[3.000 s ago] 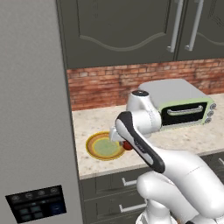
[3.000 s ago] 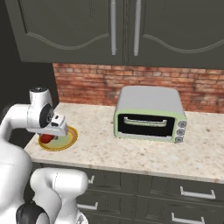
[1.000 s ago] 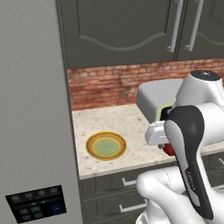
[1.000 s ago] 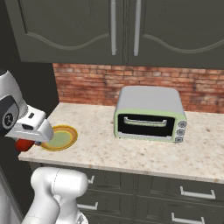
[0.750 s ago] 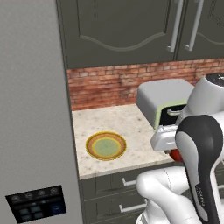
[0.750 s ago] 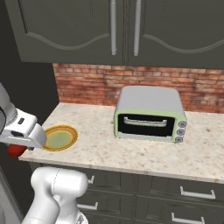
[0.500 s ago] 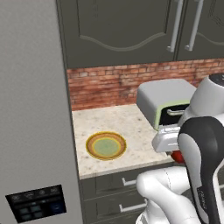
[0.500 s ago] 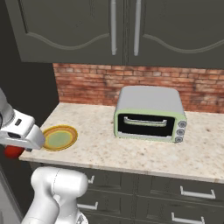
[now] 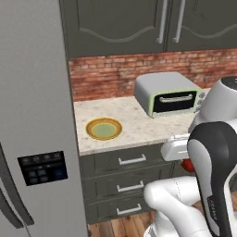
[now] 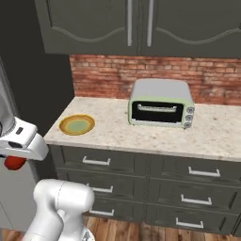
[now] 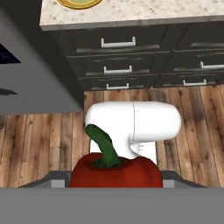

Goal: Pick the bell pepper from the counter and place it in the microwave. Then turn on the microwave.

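We see the bell pepper [image 11: 114, 171] close up in the hand view, red w/ a green stem, its lower part hidden behind the grey band of the hand at the view's bottom edge. The gripper [image 10: 14, 160] is clenched on it: the pepper sits right at the hand, off the counter [image 10: 141, 134], over wood floor [image 11: 39, 144] in front of the drawers [image 11: 127, 48]. The fingers show on both sides of the pepper, gripping it from left and right.

In the right base view only a small red patch of pepper shows under the white hand, at the left edge. In the left base view a red sliver shows at approx. the same spot below the hand, mostly blocked by the dark forearm.

The yellow-green plate [image 9: 104, 128] lies on the counter near its fridge-side end, well apart from the pale-green-trimmed toaster oven [image 10: 161, 109]. The oven's knobs are too small to read.

The fridge [image 9: 32, 115] has a dark dispenser panel [image 9: 43, 167] w/ bluish icons; no text legible there. Upper cabinets [image 10: 136, 23] are cut off at the top. We see no brand marks or readable writing anywhere except the brand mark on the arm's dark link.
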Available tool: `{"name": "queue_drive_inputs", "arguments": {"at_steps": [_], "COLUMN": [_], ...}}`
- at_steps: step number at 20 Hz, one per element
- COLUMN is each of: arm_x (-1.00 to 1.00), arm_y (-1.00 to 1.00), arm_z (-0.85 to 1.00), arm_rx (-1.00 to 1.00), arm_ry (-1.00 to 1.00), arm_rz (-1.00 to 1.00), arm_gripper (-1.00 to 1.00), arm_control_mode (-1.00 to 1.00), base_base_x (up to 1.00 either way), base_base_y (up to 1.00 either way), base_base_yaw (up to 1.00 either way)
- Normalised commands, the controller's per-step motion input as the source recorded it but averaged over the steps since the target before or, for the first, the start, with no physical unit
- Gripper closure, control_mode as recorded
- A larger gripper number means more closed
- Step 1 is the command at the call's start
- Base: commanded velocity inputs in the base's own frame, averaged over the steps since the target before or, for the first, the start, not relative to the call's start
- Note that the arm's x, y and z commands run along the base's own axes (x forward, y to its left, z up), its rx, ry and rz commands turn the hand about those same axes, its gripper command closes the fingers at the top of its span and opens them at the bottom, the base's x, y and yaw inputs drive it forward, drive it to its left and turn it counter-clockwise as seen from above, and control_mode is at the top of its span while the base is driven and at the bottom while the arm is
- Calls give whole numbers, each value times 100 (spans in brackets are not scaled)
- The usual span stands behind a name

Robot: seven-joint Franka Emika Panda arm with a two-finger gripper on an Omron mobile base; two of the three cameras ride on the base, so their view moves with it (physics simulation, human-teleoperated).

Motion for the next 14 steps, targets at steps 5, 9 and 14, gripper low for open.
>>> {"name": "queue_drive_inputs", "arguments": {"at_steps": [5, 9, 14], "arm_x": [0, 0, 0], "arm_y": [0, 0, 0], "arm_z": [0, 0, 0], "arm_rx": [0, 0, 0], "arm_ry": [0, 0, 0], "arm_rz": [0, 0, 0], "arm_gripper": [100, 100, 100], "arm_control_mode": [100, 100, 100], "base_base_x": [-65, -36, -18], "base_base_y": [57, 95, 99], "base_base_yaw": [0, 0, 0]}}
